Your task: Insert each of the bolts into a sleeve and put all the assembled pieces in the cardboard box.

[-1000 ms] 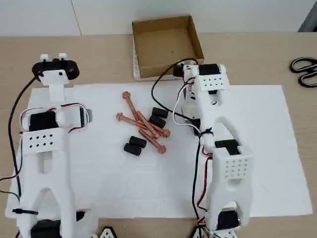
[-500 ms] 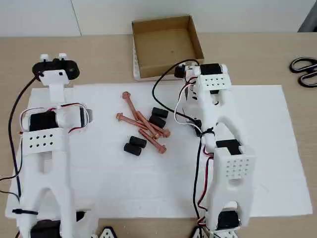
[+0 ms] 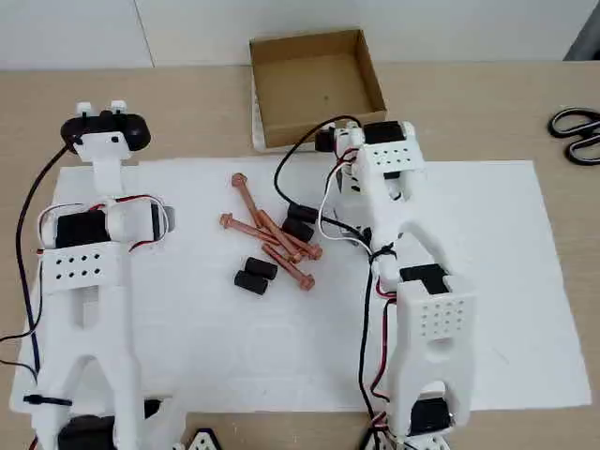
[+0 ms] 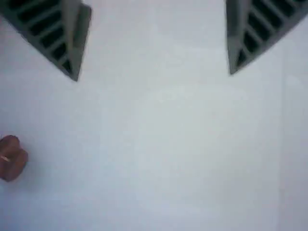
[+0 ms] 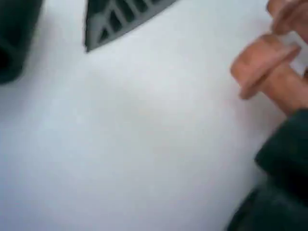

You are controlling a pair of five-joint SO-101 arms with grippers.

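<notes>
On the tan table [image 3: 487, 103] lies a white sheet [image 3: 206, 347]; left tool [image 4: 153, 74] gapes; right tool [image 5: 126, 17], I cannot tell.

White arms [image 3: 89, 281], black motors [image 3: 82, 228], black cables [image 3: 363, 347]

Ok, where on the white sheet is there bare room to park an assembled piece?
Free: the sheet between the left arm and the bolts; the near strip between both arms; right of the right arm. Crowded: the centre, bolts and sleeves heaped beside the right arm.
</notes>
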